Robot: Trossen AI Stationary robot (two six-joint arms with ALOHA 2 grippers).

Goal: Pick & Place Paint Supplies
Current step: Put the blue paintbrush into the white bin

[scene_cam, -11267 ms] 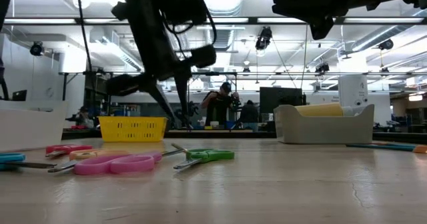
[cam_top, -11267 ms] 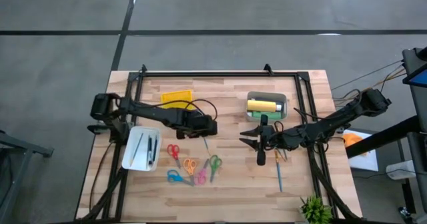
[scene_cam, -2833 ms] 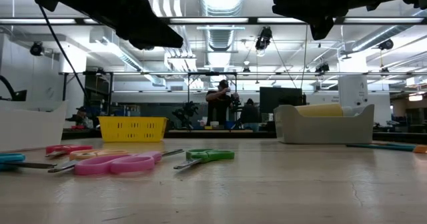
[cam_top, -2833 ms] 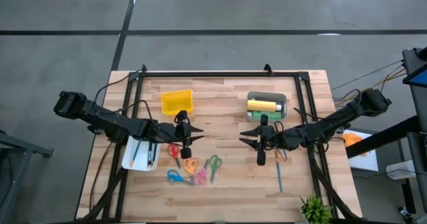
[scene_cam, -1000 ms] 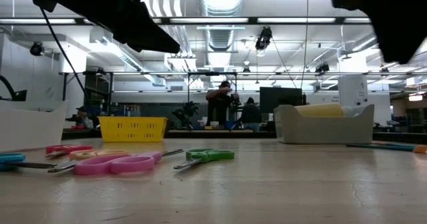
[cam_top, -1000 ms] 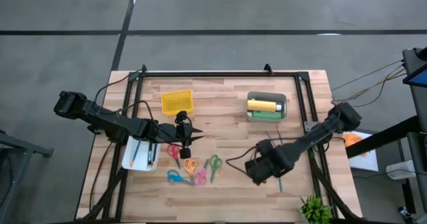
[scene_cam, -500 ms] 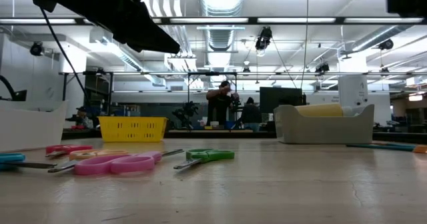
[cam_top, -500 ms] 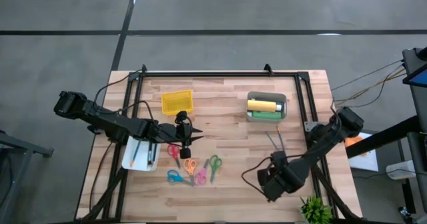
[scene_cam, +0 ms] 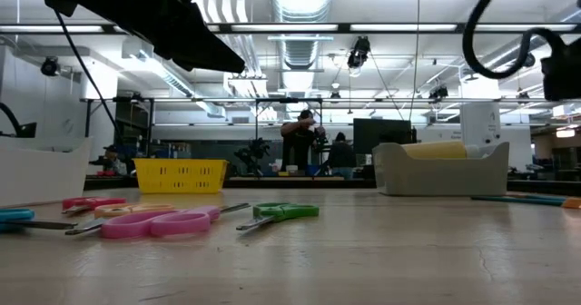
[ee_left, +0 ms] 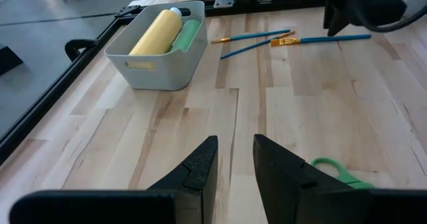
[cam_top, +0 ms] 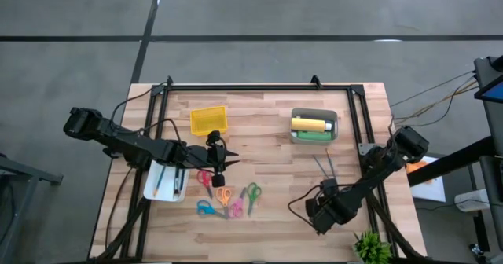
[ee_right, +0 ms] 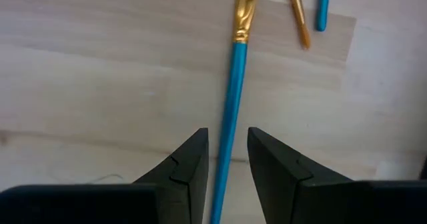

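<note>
Bottles (cam_top: 310, 125) binned at one o'clock — my right gripper (ee_right: 225, 159), fingers apart, straddles a teal brush (ee_right: 231, 97) — unlifted.

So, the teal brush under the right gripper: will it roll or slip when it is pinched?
The teal brush looks thin, round and smooth, so it probably rolls easily. It lies flat on the table, leaving the right gripper little to pinch; it may slip. It seems stiff and light.

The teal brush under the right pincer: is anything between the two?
Nothing visible. The right pincer hangs open directly over the teal brush, whose shaft runs through the gap between the fingers, with bare table on both sides. Two other brushes lie off to one side, clear of it.
</note>
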